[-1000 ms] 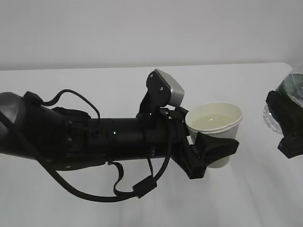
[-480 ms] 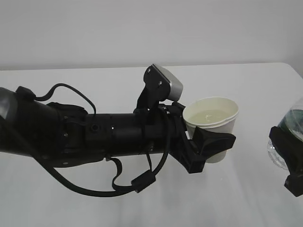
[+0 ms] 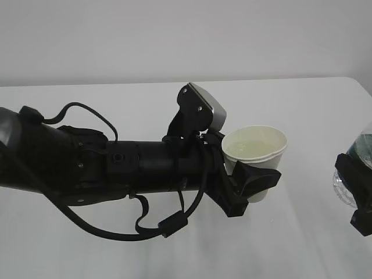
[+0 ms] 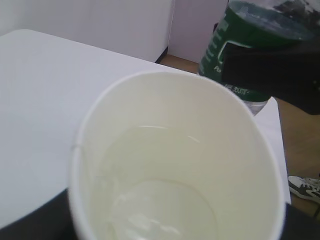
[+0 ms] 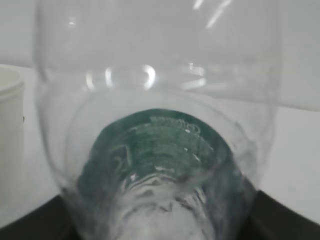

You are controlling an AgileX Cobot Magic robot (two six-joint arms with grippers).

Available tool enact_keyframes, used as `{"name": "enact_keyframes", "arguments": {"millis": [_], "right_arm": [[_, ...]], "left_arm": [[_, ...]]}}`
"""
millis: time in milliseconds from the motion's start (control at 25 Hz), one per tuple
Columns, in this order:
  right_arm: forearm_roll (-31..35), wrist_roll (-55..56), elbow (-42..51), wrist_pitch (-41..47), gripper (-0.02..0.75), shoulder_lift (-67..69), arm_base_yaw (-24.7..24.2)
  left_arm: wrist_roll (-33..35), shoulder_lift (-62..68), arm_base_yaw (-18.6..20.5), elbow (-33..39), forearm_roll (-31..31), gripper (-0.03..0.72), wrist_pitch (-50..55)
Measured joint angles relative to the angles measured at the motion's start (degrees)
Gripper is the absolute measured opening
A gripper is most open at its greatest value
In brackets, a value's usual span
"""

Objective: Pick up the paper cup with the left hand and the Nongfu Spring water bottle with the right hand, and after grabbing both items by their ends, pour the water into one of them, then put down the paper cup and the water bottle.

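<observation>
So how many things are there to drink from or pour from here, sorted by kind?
Small white paper cups with cream inside, holding some clear liquid: 1
Clear ribbed plastic bottles with a dark green label: 1
Total: 2

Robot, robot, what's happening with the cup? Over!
Left claw shut on cup, water inside. Right claw shut on bottle. Nothing between them.
</observation>
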Motion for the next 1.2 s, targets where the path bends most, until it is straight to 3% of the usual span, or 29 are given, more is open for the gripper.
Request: {"name": "enact_keyframes", "arguments": {"millis": [600,1200], "right_arm": [[0.9,0.1,-0.1,-0.1,0.427,7.1,0.0],[2.8,0.1,-7.1,-0.1,0.427,18.5,0.0]], "left_arm": [[1.4,0.0,0.0,0.0,0.0,0.459,0.1],[1.4,0.0,0.0,0.0,0.0,0.459,-1.5]]}}
